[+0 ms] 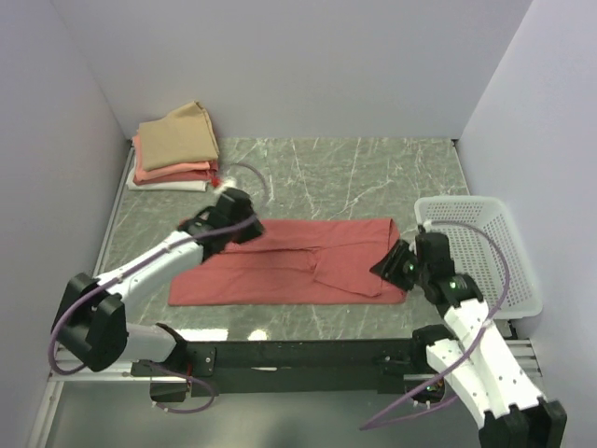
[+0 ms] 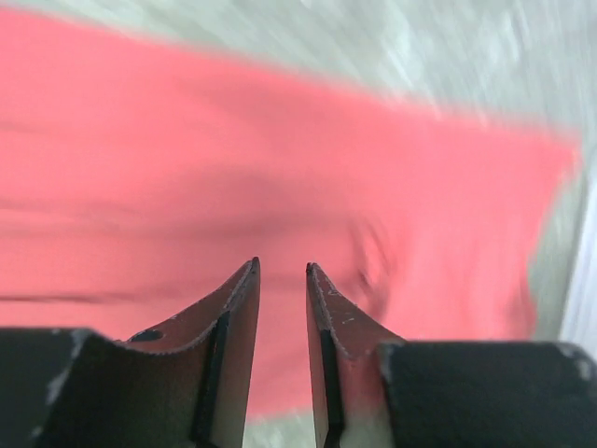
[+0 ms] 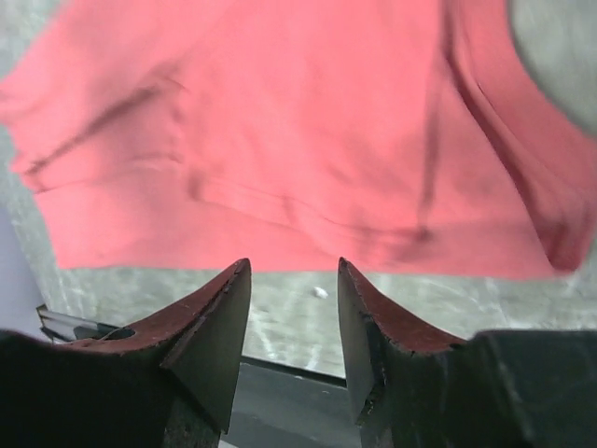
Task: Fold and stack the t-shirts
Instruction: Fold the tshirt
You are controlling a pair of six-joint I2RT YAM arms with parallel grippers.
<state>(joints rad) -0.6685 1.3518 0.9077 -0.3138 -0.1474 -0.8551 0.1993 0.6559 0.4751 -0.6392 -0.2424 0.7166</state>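
Salmon-red t-shirt [image 1: 289, 261] partly folded, just beyond both parted jaws, ungripped

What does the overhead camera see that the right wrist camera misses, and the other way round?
Only the overhead view shows the stack of folded shirts in the far left corner, the white basket on the right, and the left gripper. Only the right wrist view shows the right gripper up close, its jaws apart with nothing between them. Both show the red shirt lying partly folded on the marbled table.
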